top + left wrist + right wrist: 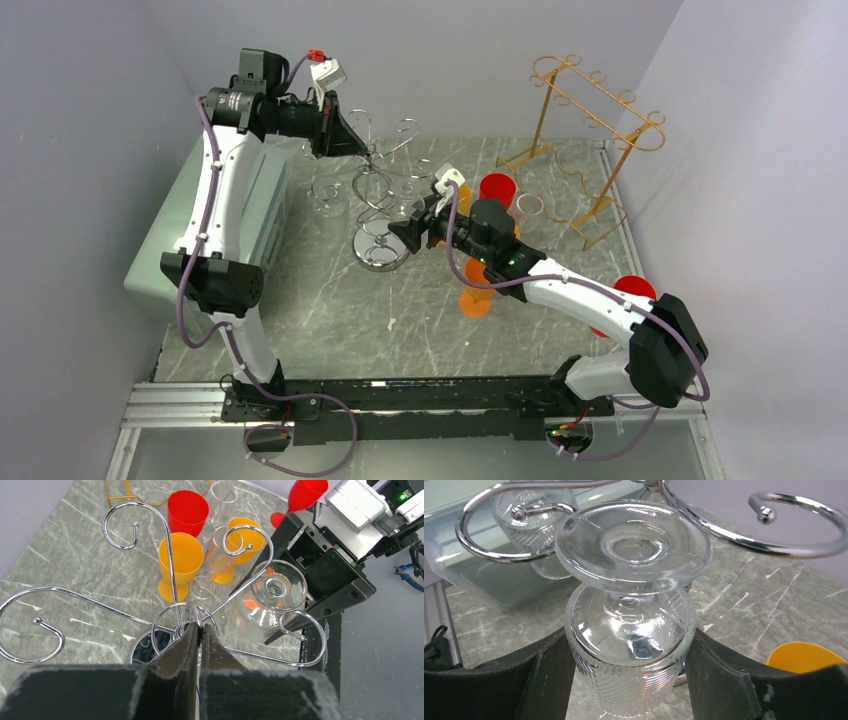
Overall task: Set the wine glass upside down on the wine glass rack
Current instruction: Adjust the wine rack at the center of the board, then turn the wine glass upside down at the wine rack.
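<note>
wine glass (pixel 631 605) sits inverted in the right gripper (pixel 629 655), foot up and bowl down, with the jaws set wide around the ribbed bowl and pressing it from both sides. its long axis, the stem, stands close to upright. it hangs above the table at the outer end of one slot of the chrome rack (pixel 382 250), on the side facing the right arm.

the relation that matters is foot against wires. in the left wrist view the round foot lies between two wires that fan out from the rack's centre. the near curl (pixel 299 630) is just beside the bowl and the far curl (pixel 245 545) is on its other side. from the right wrist view the foot looks about level with those wires, its rim overlapping them. whether it rests on them or floats just clear, i cannot tell.

the left gripper (pixel 200 632) is pinched tight on the ring at the top of the rack's post, apparently to steady it. a second clear glass (pixel 534 510) hangs on a neighbouring arm behind.

i judge the step to be the seating itself, nearly there. the way in runs from the right wrist toward the centre post, with the stem passing between the wires and the foot riding above them. the right arm must make that move, as the left is occupied. the risk is the foot catching a curl and shoving the rack. letting go looks safe only once both wires bear the foot.
</note>
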`<state>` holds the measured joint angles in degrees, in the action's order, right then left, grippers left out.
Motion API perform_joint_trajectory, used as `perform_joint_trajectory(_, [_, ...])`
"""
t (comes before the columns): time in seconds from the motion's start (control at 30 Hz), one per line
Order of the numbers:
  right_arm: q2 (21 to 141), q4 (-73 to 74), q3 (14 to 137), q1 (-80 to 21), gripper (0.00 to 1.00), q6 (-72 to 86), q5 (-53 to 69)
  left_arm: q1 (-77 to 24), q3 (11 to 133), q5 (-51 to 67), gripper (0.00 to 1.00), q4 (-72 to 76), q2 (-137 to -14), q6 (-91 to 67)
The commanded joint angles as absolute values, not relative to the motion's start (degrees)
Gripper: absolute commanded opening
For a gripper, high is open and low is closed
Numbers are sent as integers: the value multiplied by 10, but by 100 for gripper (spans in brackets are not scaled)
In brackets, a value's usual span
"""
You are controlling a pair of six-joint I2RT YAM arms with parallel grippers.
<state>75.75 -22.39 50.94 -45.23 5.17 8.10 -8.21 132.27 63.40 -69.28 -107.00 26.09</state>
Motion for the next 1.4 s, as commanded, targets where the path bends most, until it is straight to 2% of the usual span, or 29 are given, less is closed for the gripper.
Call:
perform_joint_trajectory(0.0, [754,-311,551,-453,0,62,106,-91,1329,719,0,-660,-1020,302])
perform_joint_trajectory(0.83, [816,-323,602,-482,0,59,124,-123,1244,650,0,-613,-981,315])
perform_joint_trajectory(1.37, [801,-300,603,-522,0,5,88,-124,1226,632,0,-609,-968,328])
